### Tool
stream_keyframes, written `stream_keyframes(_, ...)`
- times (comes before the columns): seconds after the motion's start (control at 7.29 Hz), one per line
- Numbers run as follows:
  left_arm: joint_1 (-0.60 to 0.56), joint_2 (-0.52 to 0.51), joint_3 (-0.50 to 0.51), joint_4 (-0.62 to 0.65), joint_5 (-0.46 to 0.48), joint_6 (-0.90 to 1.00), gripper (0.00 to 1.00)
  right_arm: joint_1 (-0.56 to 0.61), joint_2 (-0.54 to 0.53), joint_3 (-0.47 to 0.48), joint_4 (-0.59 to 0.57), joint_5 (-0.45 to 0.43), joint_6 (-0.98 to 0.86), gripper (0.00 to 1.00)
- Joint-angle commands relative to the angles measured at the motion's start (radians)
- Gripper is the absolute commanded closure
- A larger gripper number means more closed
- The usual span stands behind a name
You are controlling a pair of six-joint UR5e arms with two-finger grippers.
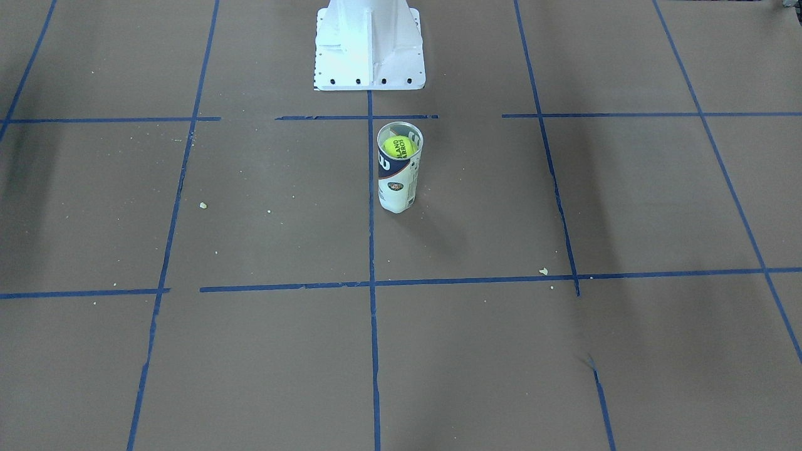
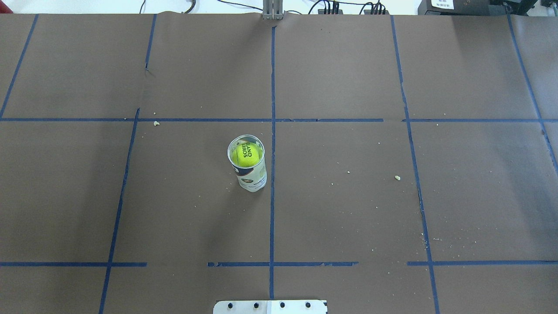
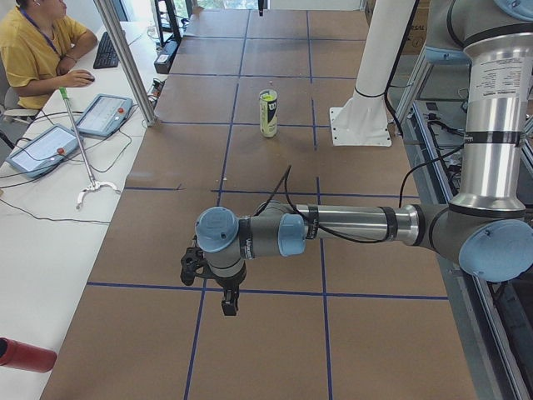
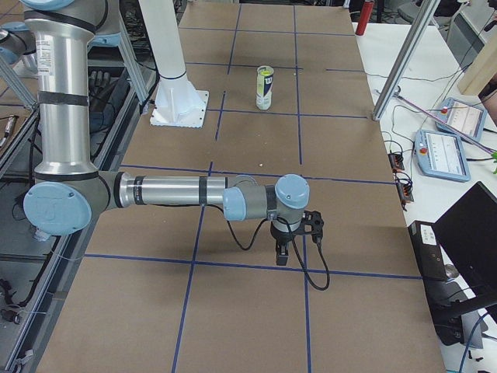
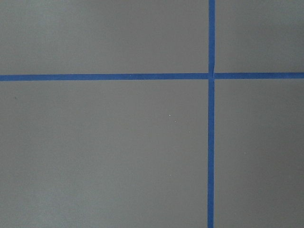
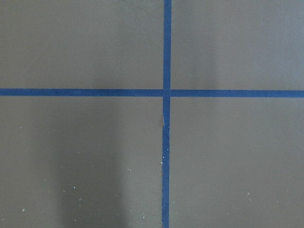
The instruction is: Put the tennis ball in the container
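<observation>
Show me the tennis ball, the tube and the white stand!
tennis ball (image 2: 246, 156), overhead view, its lettered top.
tube (image 2: 253, 178), overhead view, its labelled side wall.
white stand (image 1: 369, 44), front-facing view, its middle rib.

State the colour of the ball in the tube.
Tennis ball: yellow-green, dark lettering; overhead exterior view best.

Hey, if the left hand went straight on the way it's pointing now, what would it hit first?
The left hand points straight down, so it would probably meet the bare brown table first, near a blue tape crossing. Nothing shows in between; the container stands far off.
</observation>
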Motion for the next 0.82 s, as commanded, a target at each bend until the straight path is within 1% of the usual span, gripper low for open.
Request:
stream_keyframes(0.0,0.003,0.002,-0.002,0.022,0.000,0.000,0.00,0.000,0.000,0.000,0.000,0.000,0.000,0.00)
stream_keyframes(0.69,0.015,0.002,-0.005,0.032,-0.002,0.003,0.00,0.000,0.000,0.000,0.000,0.000,0.000,0.00)
